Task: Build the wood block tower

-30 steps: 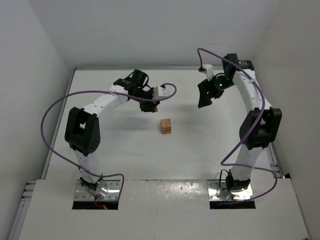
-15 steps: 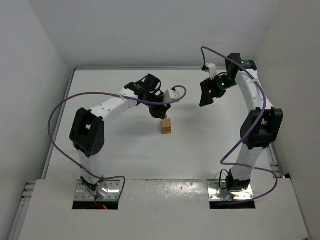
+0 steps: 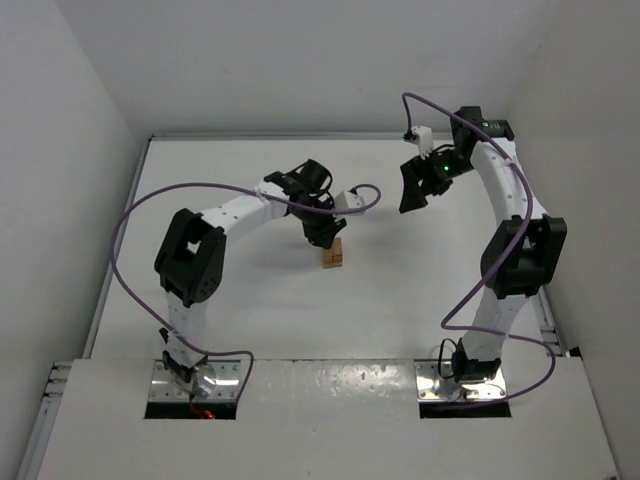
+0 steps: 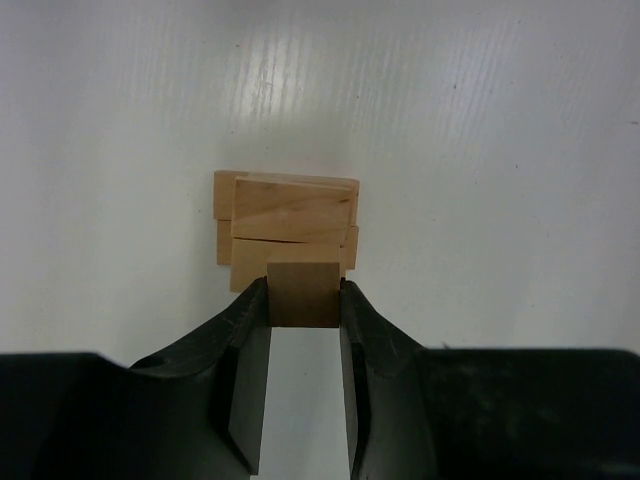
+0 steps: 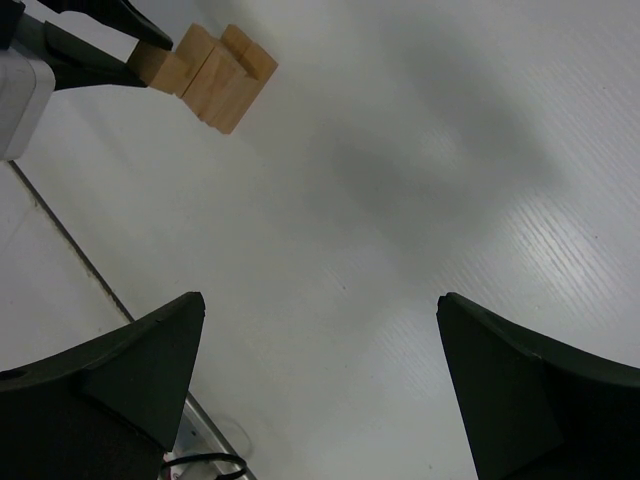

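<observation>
The tower (image 3: 334,256) is a short stack of tan wood blocks in the middle of the table, also in the left wrist view (image 4: 290,222) and at the top left of the right wrist view (image 5: 222,72). My left gripper (image 4: 304,292) is shut on a small wood block (image 4: 304,294), held just above the tower's near side. From above, the left gripper (image 3: 326,236) covers the tower's far edge. My right gripper (image 5: 322,305) is open and holds nothing. It hangs well to the tower's right, near the back (image 3: 418,185).
White walls close in the table (image 3: 240,290) at the back and on both sides. A metal rail runs along the table's edge (image 5: 70,245) in the right wrist view. Purple cables loop from both arms.
My left arm has swung to the right with the wood block, from left of the tower to right above it. The right arm has barely moved.
</observation>
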`<action>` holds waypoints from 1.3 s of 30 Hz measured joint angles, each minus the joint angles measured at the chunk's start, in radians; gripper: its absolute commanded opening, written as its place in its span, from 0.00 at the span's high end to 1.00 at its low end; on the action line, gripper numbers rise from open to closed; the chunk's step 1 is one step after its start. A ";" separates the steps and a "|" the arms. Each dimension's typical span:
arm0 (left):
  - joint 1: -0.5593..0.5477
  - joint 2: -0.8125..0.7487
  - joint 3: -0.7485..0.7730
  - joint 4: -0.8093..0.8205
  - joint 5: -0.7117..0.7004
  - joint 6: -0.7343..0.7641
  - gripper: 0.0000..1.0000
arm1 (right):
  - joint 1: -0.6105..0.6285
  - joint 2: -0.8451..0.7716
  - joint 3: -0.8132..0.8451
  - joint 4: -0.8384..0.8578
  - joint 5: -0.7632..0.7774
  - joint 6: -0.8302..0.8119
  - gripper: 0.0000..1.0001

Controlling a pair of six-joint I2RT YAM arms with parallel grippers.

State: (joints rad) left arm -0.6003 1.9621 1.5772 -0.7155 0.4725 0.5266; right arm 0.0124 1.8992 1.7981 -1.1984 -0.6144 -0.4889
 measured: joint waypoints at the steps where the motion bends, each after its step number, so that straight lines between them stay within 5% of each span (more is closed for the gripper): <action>1: -0.002 0.003 0.000 0.000 -0.001 0.002 0.65 | 0.000 0.000 0.001 -0.001 0.000 0.000 0.01; 26: -0.021 0.010 0.021 0.012 -0.020 0.014 0.43 | 0.000 0.000 0.005 -0.007 0.000 0.000 0.01; 29: -0.021 -0.034 0.042 0.008 -0.029 0.003 0.34 | 0.000 0.000 0.005 -0.007 0.000 0.000 0.01; 31: -0.021 -0.079 0.058 0.010 -0.035 -0.010 0.00 | 0.000 0.000 0.005 -0.007 0.000 0.001 0.01; 36: 0.024 -0.217 0.103 0.020 -0.036 -0.103 0.00 | 0.000 -0.002 -0.018 0.014 0.000 0.019 0.01; 39: 0.144 -0.285 0.100 0.035 -0.001 -0.185 0.00 | -0.022 -0.017 -0.076 0.050 -0.012 0.047 0.01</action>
State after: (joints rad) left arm -0.4564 1.6772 1.6772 -0.6807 0.4717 0.3416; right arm -0.0093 1.8820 1.7218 -1.1488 -0.6262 -0.4423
